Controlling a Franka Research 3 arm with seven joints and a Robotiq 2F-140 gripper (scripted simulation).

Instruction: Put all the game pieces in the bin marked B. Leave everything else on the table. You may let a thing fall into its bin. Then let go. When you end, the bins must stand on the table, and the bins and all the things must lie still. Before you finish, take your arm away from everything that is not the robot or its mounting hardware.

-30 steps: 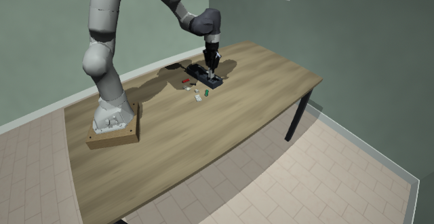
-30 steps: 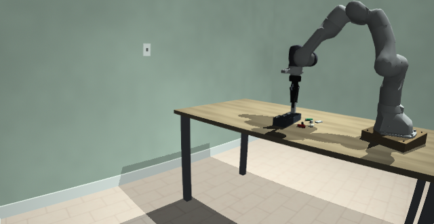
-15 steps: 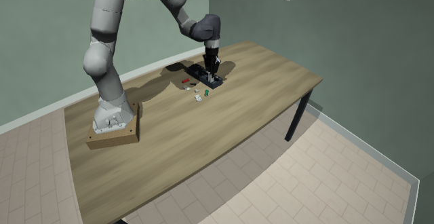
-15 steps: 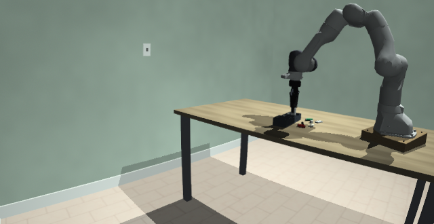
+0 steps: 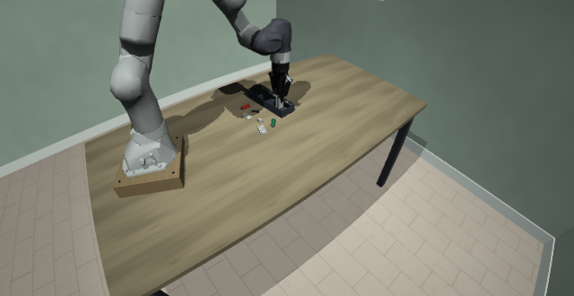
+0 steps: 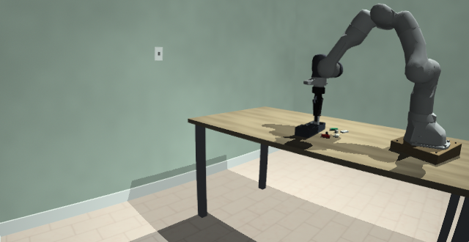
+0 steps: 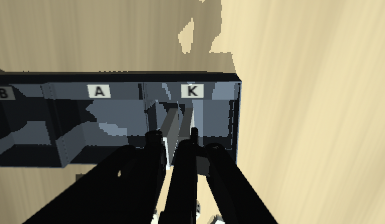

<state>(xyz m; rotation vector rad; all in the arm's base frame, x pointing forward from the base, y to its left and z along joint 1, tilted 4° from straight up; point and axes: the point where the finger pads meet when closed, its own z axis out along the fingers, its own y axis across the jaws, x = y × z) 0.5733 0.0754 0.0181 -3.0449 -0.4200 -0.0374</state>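
A dotted white domino point(image 5: 262, 129) point(image 6: 344, 131), another domino point(image 5: 247, 117) point(image 6: 336, 136) and a small white die point(image 5: 260, 120) point(image 6: 336, 131) lie on the table beside the dark row of bins point(image 5: 282, 113) point(image 6: 301, 130). In the wrist view the row reads bin B point(image 7: 3, 93), bin A point(image 7: 99, 91) and bin K point(image 7: 192, 91). Bin B is cut off by the left edge; its visible part shows no piece. My gripper point(image 5: 279, 103) point(image 6: 316, 120) point(image 7: 182, 120) is shut with nothing seen between its fingers. The fingertips reach down into bin K, whose near part they hide.
A red lighter point(image 5: 245, 107) point(image 6: 325, 136), a small black item point(image 5: 255, 111) and a green lighter point(image 5: 273, 122) point(image 6: 333, 129) lie among the game pieces on the robot's side of the bins. The bins' walls and dividers stand close around the fingers.
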